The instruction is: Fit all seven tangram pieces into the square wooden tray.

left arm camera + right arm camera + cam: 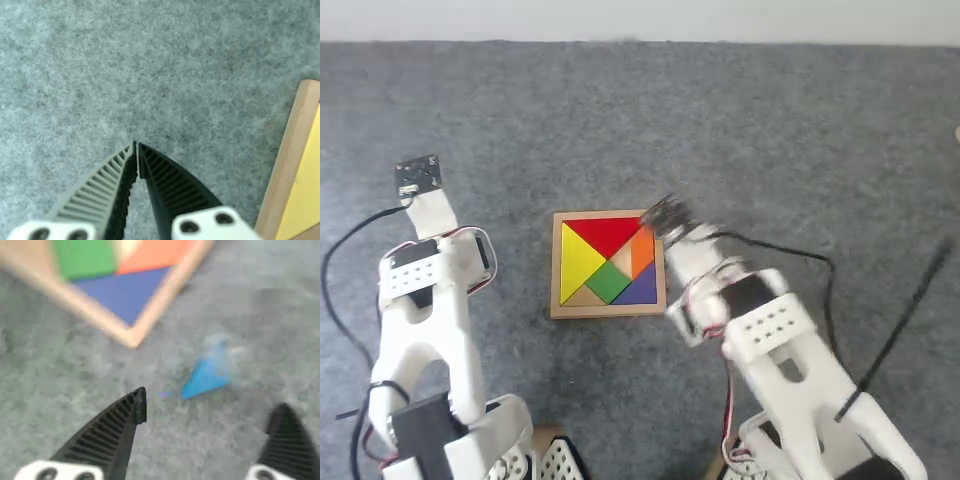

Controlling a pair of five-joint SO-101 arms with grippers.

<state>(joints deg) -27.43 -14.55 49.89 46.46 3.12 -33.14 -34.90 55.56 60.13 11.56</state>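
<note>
From the high view, the square wooden tray (608, 312) sits mid-table on fuzzy grey carpet (770, 120), mostly filled with flat, smooth painted pieces. The right gripper (666, 213) hangs at its near right-hand corner. In the left wrist view, the left gripper (136, 146) has its ribbed jaws pinched together on nothing, over carpet beside the tray's rim. The right wrist view is the one that matters: jaws spread wide, with the small light-blue triangle piece (205, 379) loose on the carpet just off the tray corner, just ahead of the gap between the tips. So it's the right arm's job, I'd say. It's blurry, but its long edge seems to run roughly across the gap.
</note>
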